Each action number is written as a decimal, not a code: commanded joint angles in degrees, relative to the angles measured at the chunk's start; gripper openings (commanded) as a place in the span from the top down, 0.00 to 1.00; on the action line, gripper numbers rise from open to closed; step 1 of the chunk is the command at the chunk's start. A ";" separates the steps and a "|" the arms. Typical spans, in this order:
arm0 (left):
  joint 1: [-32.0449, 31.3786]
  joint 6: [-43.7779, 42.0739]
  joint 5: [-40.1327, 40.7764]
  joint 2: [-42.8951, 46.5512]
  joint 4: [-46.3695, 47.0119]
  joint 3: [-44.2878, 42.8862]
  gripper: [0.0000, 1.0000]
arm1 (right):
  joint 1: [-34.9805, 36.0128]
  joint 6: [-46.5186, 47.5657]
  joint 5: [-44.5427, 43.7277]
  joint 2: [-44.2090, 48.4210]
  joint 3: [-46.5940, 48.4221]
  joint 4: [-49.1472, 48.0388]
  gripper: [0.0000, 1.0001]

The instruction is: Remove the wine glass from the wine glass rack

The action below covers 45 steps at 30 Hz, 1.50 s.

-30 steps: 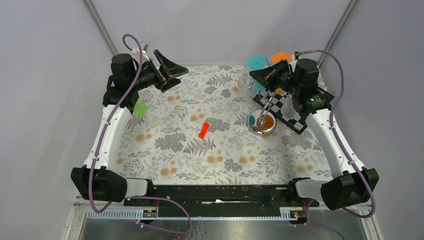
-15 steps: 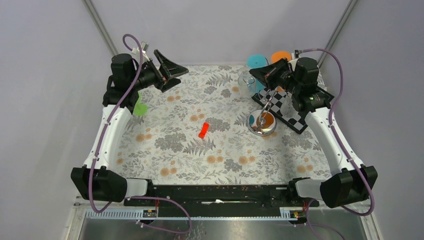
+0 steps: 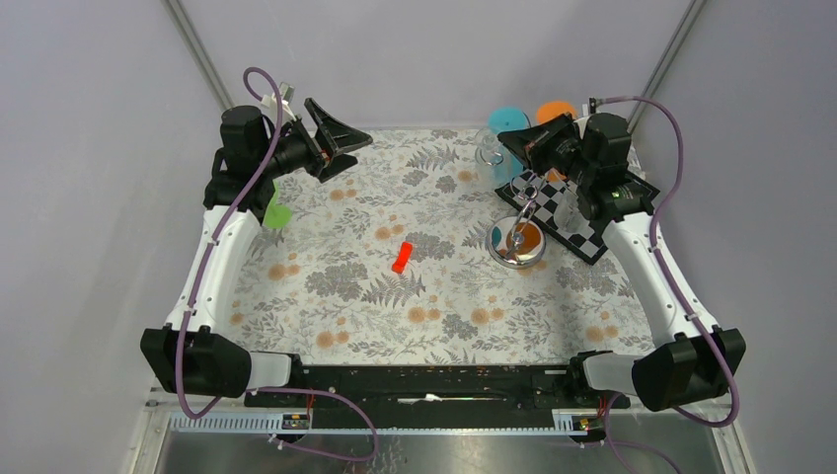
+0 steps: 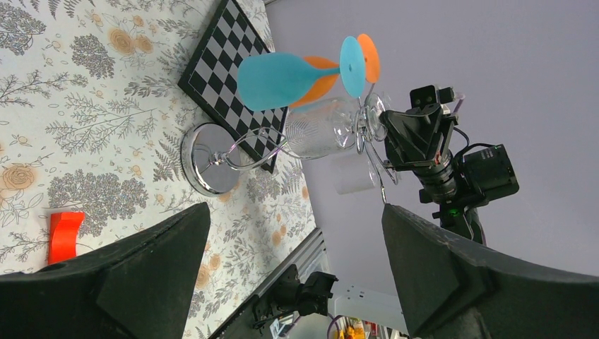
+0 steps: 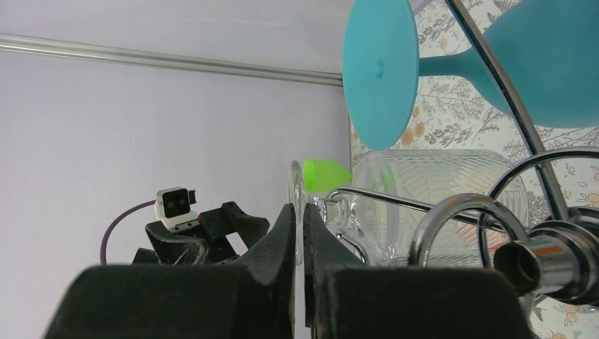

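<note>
While right gripper (image 5: 300, 215) clamps the wine glass (image 5: 438, 187) foot between its fingers (image 5: 281, 244) | slide along rack (image 5: 544, 258) wire (no twisting) | left gripper (image 4: 295, 212) agape, empty

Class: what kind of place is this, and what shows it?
Probably a robotics test cell, not a home: left arm and right arm bolted to the table edge, grey walls with metal frame poles, and staged props like the wine glass rack.

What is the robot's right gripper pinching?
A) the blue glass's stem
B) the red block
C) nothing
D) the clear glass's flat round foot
D: the right wrist view shows the right gripper closed on the thin foot disc of the clear wine glass.
</note>
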<state>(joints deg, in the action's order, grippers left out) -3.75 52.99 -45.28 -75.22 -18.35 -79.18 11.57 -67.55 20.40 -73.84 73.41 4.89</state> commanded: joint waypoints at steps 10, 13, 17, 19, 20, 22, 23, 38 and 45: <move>-0.12 0.05 -1.44 0.16 3.01 -2.83 0.01 | -0.98 0.04 -6.54 5.20 1.32 2.15 1.00; -0.12 0.12 -1.51 0.16 3.06 -2.76 0.01 | -1.03 0.61 -7.14 5.78 1.63 4.05 1.00; -0.12 0.36 -1.74 0.03 3.19 -2.88 0.01 | -1.03 -0.82 -6.08 5.97 0.79 3.52 1.00; -0.10 0.33 -1.66 0.12 3.20 -2.83 0.01 | -1.03 -1.24 -5.93 6.50 0.76 3.75 1.00; -0.12 0.31 -1.68 0.20 3.16 -2.76 0.01 | -1.06 -1.27 -5.90 6.90 0.86 3.97 1.00; -0.12 0.33 -1.82 0.38 3.17 -2.64 0.01 | -1.11 -1.33 -5.63 7.42 1.53 5.20 1.00; -0.12 0.34 -1.82 0.46 3.15 -2.47 0.01 | -1.18 -1.40 -5.45 7.55 1.89 5.93 1.00; -0.12 -0.09 -2.44 0.78 3.43 -1.91 0.01 | -1.42 -1.99 -3.31 10.45 3.77 12.37 1.00; -0.10 -0.17 -2.62 0.73 3.41 -1.76 0.01 | -1.46 -3.18 -2.65 10.99 2.20 11.30 1.00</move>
<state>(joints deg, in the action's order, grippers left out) -3.75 52.99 -46.33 -75.22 -18.33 -79.18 10.41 -69.41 16.14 -65.56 73.76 20.16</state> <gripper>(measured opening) 0.989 0.031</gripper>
